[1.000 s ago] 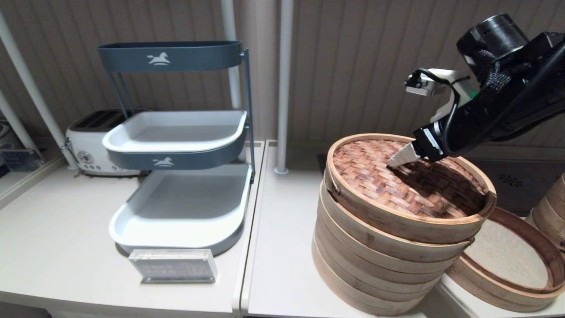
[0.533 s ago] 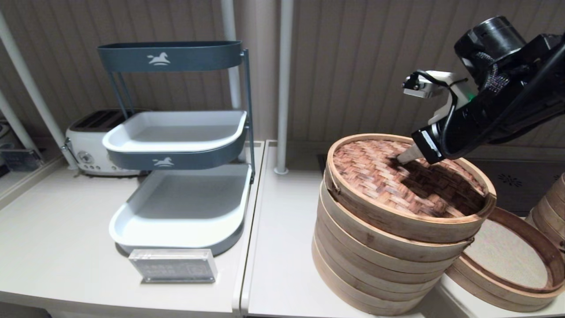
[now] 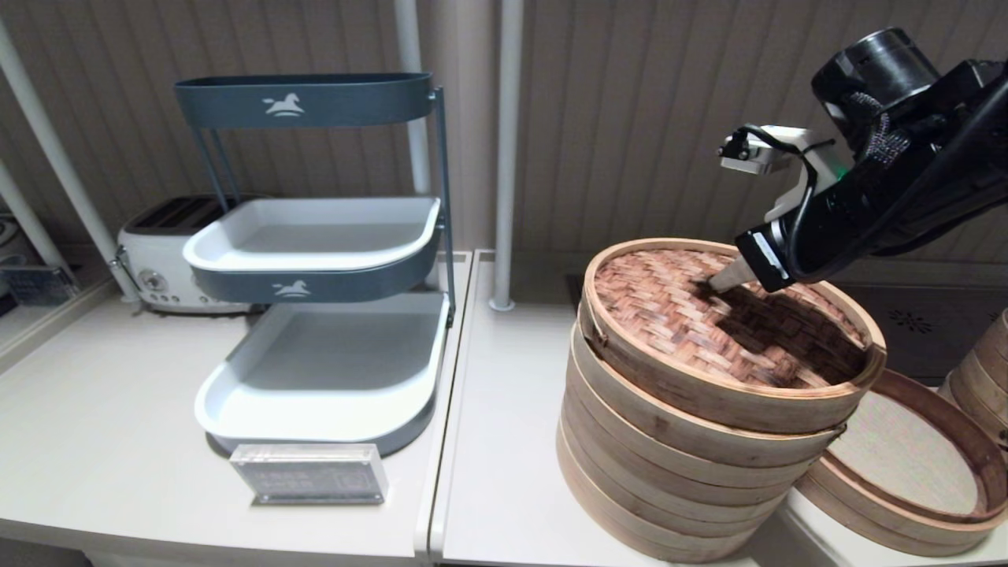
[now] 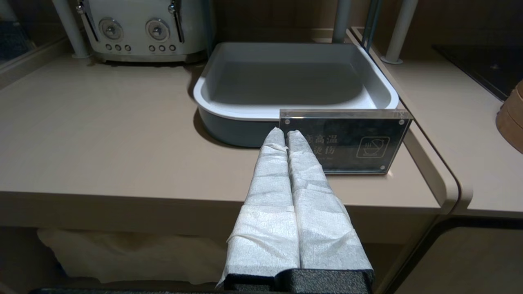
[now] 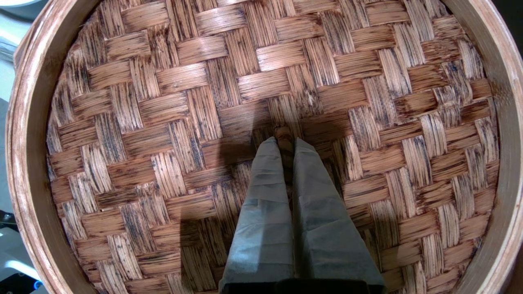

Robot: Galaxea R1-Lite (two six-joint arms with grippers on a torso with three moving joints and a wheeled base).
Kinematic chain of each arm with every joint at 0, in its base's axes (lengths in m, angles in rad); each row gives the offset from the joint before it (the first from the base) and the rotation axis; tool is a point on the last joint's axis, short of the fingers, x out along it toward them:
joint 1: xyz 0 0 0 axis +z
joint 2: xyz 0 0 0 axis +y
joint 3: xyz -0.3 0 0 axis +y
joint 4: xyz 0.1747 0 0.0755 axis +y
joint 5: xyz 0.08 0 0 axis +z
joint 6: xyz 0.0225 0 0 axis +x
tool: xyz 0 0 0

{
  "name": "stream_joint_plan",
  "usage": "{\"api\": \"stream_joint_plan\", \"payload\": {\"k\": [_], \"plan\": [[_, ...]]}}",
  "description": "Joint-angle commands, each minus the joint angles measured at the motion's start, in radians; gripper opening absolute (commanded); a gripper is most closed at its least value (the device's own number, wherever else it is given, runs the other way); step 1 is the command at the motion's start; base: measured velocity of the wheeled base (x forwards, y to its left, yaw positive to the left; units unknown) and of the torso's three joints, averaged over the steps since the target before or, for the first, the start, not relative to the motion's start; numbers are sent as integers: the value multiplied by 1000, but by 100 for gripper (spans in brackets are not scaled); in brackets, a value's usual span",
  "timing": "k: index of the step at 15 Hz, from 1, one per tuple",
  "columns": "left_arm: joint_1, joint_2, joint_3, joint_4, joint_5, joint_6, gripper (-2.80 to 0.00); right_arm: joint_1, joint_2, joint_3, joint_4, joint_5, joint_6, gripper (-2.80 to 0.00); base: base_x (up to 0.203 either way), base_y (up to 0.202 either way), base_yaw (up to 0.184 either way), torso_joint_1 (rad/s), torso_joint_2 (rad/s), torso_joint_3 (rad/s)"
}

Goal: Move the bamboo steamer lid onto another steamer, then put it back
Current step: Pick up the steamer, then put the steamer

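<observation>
The bamboo steamer lid (image 3: 677,315), reddish-brown woven top in a pale band rim, lies on top of the tall stack of pale bamboo rings (image 3: 669,480) at the right of the counter. My right gripper (image 3: 713,285) reaches down from the right onto the lid's centre. In the right wrist view the right gripper (image 5: 284,141) is shut on the small dark loop handle (image 5: 282,132), with the woven lid (image 5: 163,122) filling the view. My left gripper (image 4: 284,134) is shut on nothing, parked low before the counter's front edge.
A low steamer with a dark rim and cloth floor (image 3: 906,465) sits right of the stack, and another bamboo stack (image 3: 984,370) shows at the right edge. A three-tier tray rack (image 3: 315,260), a toaster (image 3: 157,260) and an acrylic sign (image 3: 309,472) stand on the left.
The right gripper's fingers stood apart over the lid's centre a second ago; they have closed on the loop handle. The lid and stack have not moved.
</observation>
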Motion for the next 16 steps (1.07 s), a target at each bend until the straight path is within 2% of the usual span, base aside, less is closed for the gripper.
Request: {"api": "stream_joint_plan", "payload": {"k": [1, 16], "plan": [[0, 0, 28, -1, 0, 0, -280, 0, -9, -11, 2, -1, -1, -280, 0, 0, 0, 0, 0, 0], [0, 0, 28, 0, 0, 0, -280, -17, -80, -12, -7, -21, -3, -280, 0, 0, 0, 0, 0, 0]]}}
